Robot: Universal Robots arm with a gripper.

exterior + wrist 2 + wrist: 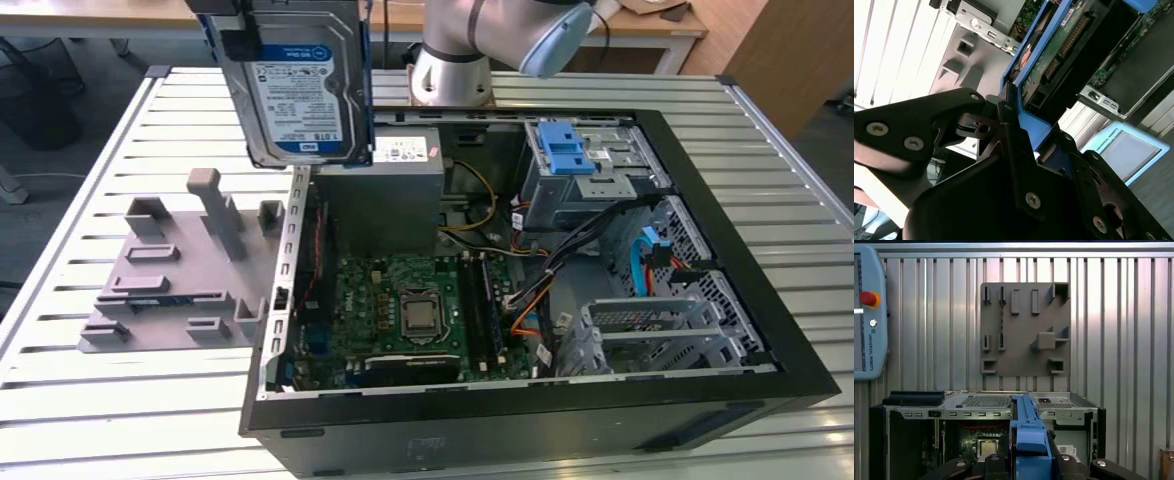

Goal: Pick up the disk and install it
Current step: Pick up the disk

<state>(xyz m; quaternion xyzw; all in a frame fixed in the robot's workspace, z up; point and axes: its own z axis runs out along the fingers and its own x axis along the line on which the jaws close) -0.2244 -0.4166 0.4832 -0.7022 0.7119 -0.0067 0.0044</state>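
Black gripper [1026, 127] clenched on the silver rectangular disk [304, 85] by its blue plastic bracket. The disk hangs upright (label visible in the exterior view) above the open black computer case [534, 425].

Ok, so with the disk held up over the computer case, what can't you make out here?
1. Exterior view: the disk's top is cut off by the picture's upper edge.
2. First wrist view: the disk is edge-on, so its flat faces are hidden, and the gripper covers the end it grips.
3. Exterior view: the inside of the drive cage is hidden by its blue latch and metal walls.
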